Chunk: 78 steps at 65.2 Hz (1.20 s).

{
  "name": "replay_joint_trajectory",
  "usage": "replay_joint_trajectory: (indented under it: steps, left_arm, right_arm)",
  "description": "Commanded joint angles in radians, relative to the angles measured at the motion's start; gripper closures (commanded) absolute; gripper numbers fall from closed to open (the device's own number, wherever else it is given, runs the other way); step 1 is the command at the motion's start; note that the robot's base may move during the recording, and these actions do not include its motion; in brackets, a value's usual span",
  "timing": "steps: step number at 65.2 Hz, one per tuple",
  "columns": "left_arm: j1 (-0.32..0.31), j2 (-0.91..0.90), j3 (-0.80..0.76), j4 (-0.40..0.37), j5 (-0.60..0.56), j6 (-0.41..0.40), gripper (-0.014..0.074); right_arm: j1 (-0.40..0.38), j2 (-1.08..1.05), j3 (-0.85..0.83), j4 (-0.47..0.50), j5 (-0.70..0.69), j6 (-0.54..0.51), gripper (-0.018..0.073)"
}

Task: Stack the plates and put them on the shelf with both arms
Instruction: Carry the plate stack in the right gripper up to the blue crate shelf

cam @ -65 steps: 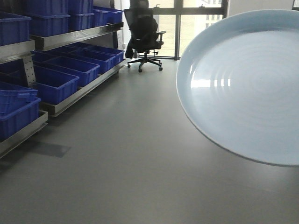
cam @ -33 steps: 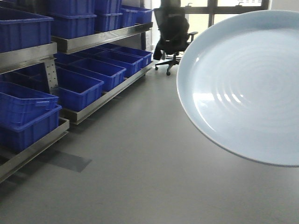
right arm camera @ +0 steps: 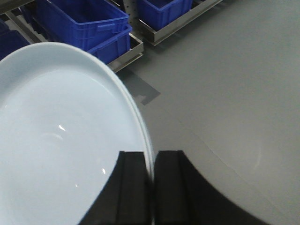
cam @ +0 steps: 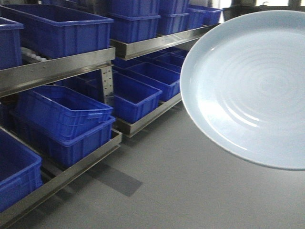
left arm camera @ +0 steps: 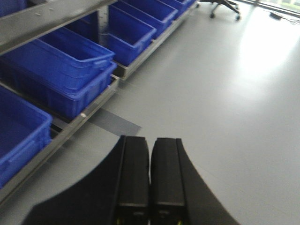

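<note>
1. Holding the plate (right arm camera: pixel 61 140) by its rim, my right gripper (right arm camera: pixel 153 157) was clamped on the edge with one finger on each face. In the right wrist view the disc spread away from the fingers toward 10 o'clock.
2. I could be sure of only one plate. The rim at the fingers looked doubled, but I could not tell whether a second plate lay against the first.
3. In the front view the plate (cam: pixel 248 90) hung in the air at 3 o'clock, tilted with its hollow face toward the camera. It touched nothing but the gripper and was well above the floor (cam: pixel 190 191).
4. The shelf (cam: pixel 57 71) was what the next move turned on. It ran from 9 o'clock up toward 12 o'clock in the front view, with its long axis slanting away from me. The plate was well apart from it, off to its right.
5. Blue bins (cam: pixel 62 28) filled every tier I could see. I judged that a free spot would have to be found before the arm reached across toward 9 o'clock.
6. My left gripper (left arm camera: pixel 150 145) had its fingers pressed together with nothing between them. It hovered over bare floor with the rack at its 10 o'clock, so it was the arm nearer the shelf.
7. A plate pinched at one edge could swing, so I judged the idle left arm should support the far rim.
</note>
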<state>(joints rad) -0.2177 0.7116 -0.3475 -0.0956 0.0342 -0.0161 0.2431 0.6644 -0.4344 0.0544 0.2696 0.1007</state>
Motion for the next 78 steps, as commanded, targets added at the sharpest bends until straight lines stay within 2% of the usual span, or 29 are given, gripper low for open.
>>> replay_joint_trajectory:
  steps: [1, 78]
  left_arm:
    - [0.0, -0.003, -0.029, 0.0, -0.08, -0.007, 0.0512]
    - [0.0, -0.003, -0.029, 0.0, -0.08, -0.007, 0.0512]
  right_arm:
    - [-0.004, -0.001, -0.032, -0.002, -0.095, -0.003, 0.051]
    - [-0.004, -0.001, -0.032, -0.002, -0.095, -0.003, 0.051]
